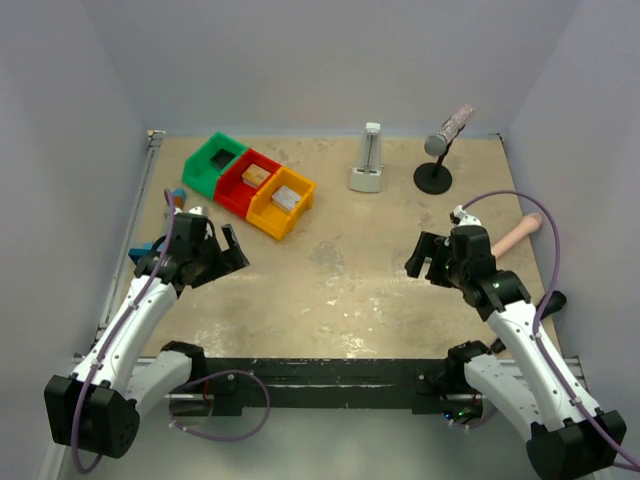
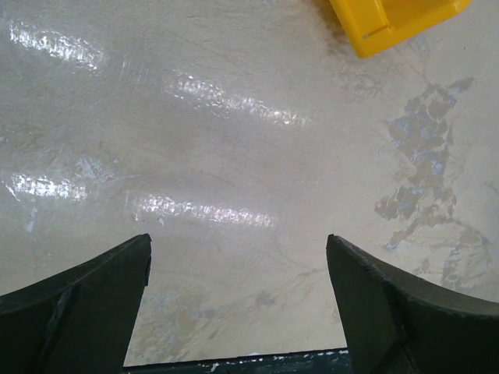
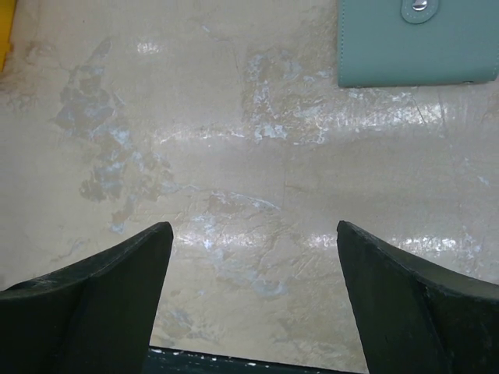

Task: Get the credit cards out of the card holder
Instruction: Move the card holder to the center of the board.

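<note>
The card holder (image 3: 417, 47), a light teal wallet with a snap tab, lies closed and flat on the table at the top right of the right wrist view, well ahead of my right gripper (image 3: 253, 241). In the top view it can't be clearly seen. No credit cards show in any view. My right gripper (image 1: 425, 258) is open and empty over bare table. My left gripper (image 1: 230, 250) is open and empty too, over bare table (image 2: 238, 257), with a yellow bin (image 2: 398, 19) ahead of it.
Green (image 1: 213, 163), red (image 1: 248, 180) and yellow (image 1: 281, 203) bins stand in a row at the back left, with small blocks in the red and yellow ones. A black stand with a tilted cylinder (image 1: 437, 150) is at the back right. A pink handle (image 1: 515, 235) lies right of the right arm. A blue object (image 1: 142, 250) sits by the left arm.
</note>
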`<state>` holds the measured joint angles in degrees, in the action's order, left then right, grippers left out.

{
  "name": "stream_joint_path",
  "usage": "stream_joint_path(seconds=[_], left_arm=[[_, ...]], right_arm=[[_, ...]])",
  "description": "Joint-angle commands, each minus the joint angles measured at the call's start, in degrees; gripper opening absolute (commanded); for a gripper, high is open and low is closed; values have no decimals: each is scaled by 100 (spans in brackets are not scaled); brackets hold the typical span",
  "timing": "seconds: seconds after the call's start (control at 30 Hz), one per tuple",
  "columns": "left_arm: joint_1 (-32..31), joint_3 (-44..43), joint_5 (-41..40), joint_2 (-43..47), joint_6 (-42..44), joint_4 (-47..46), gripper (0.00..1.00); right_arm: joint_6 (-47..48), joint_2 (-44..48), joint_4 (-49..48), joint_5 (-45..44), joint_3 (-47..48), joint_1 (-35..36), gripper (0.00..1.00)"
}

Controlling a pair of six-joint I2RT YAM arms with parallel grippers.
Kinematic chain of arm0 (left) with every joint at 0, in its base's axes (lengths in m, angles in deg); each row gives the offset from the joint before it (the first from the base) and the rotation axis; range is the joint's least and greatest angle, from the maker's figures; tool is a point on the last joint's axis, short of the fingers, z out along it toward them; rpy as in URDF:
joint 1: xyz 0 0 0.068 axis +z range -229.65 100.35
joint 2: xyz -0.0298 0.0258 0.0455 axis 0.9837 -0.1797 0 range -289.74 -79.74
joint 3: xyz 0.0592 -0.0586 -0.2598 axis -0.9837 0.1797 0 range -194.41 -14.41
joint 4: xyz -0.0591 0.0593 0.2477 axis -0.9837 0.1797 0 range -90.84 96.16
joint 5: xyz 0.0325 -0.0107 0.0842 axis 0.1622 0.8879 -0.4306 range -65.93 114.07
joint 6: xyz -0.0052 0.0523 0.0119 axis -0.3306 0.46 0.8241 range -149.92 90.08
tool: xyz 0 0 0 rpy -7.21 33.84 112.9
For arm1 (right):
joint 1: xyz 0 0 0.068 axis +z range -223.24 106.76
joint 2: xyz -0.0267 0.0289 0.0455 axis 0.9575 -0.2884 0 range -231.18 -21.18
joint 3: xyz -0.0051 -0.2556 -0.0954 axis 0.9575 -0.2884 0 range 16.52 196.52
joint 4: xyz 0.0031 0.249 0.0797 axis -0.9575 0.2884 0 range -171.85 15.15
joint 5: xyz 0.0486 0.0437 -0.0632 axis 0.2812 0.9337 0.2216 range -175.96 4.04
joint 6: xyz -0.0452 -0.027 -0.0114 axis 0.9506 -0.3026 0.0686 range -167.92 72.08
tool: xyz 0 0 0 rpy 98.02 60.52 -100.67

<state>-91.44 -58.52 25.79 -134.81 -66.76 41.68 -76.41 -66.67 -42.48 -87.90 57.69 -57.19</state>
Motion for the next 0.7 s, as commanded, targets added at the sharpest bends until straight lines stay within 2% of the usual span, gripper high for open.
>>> stream_joint_path(seconds=[0.0, 0.07, 0.17, 0.3, 0.43, 0.6, 0.63, 0.67], left_arm=[[-34, -44, -22, 172, 54, -95, 99], [-51, -1, 48, 224, 89, -139, 99], [-209, 70, 66, 356, 89, -200, 95], [-1218, 114, -645, 541, -103, -130, 91], [-1633, 219, -726, 602, -262, -86, 92], [-1660, 342, -664, 848, -280, -139, 93], [-1668, 351, -664, 892, -297, -130, 93], [-1668, 412, -664, 927, -324, -130, 93]], right_arm=[[-147, 102, 105, -543, 207, -23, 91], [-78, 59, 62, -703, 216, -23, 91], [124, -73, -71, -265, 251, -23, 90], [-24, -22, -87, -9, 314, -32, 87], [-156, 24, -343, -166, 242, -85, 83], [-296, -346, -316, -247, 498, -557, 88], [-402, -389, -395, -116, 480, -760, 96], [-507, -451, -491, 69, 454, -1023, 99]])
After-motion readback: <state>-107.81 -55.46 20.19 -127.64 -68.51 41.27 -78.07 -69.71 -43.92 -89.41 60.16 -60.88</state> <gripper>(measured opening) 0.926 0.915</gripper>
